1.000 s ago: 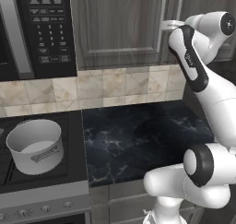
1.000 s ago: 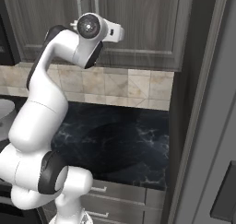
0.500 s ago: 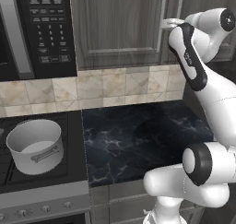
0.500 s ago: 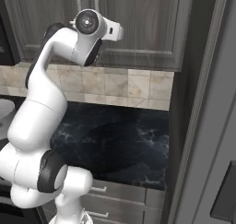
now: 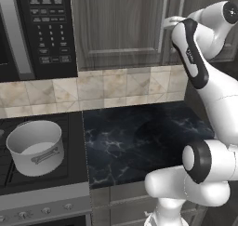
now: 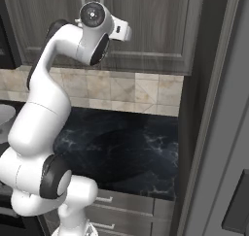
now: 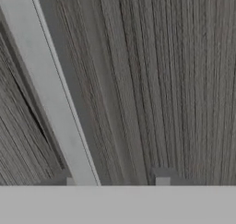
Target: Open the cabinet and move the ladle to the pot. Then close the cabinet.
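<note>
The cabinet (image 5: pixel 121 25) hangs above the counter with both wood-grain doors closed. My gripper (image 5: pixel 169 21) is up at the right door's silver bar handle (image 5: pixel 163 13). In the hand view that handle (image 7: pixel 46 89) runs slantwise down across the door (image 7: pixel 175 80) and ends between my fingertips, close to the left one. My gripper (image 7: pixel 115 180) is open around it, with a gap left on the right fingertip's (image 7: pixel 161 176) side. The light-grey pot (image 5: pixel 35 146) stands on the stove at lower left, nothing showing inside it. The ladle is hidden.
A black microwave (image 5: pixel 44 29) hangs left of the cabinet, above the stove (image 5: pixel 28 183). The dark marble counter (image 5: pixel 139 136) lies below my arm. A tall grey panel (image 6: pixel 219 133) rises to the right of the counter.
My hand has crept a little closer to the door handle. The pot and the doors have not moved.
</note>
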